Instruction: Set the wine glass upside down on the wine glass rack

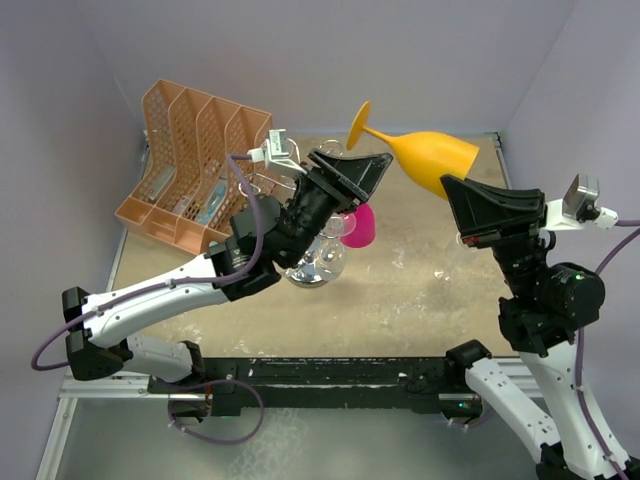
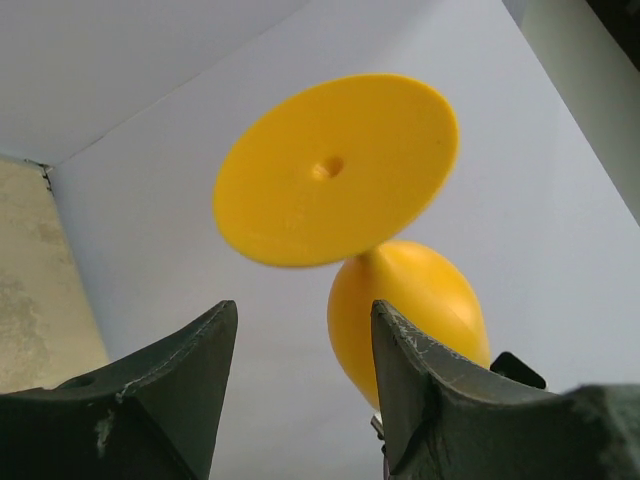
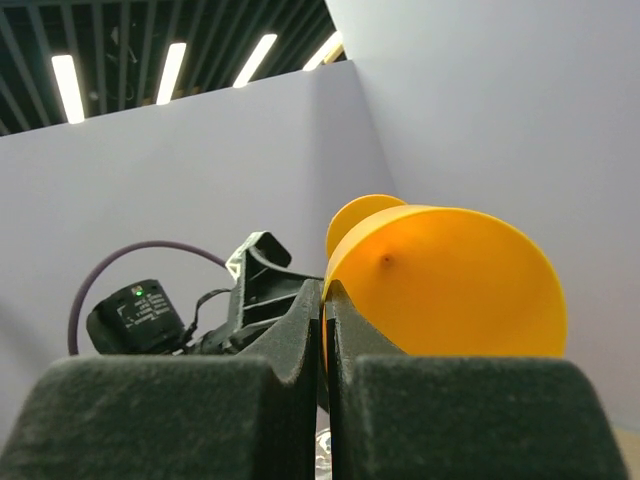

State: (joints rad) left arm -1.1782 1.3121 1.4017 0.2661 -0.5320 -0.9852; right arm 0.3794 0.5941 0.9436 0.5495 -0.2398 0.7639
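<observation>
The wine glass (image 1: pixel 432 158) is yellow-orange and lies on its side in the air, foot toward the back left. My right gripper (image 1: pixel 456 188) is shut on its rim; in the right wrist view the fingertips (image 3: pixel 325 295) pinch the bowl's edge (image 3: pixel 450 285). My left gripper (image 1: pixel 368 172) is open just left of the bowl, below the stem. Seen from the left wrist, the round foot (image 2: pixel 335 170) and bowl (image 2: pixel 410 305) hang beyond the open left gripper (image 2: pixel 300 335), with nothing between its fingers. The chrome wine glass rack (image 1: pixel 316 267) stands under the left arm, mostly hidden by it.
A pink glass (image 1: pixel 362 226) hangs on the rack beside the left wrist. An orange plastic file organizer (image 1: pixel 190 165) sits at the back left. Grey walls close in the table at the back and both sides.
</observation>
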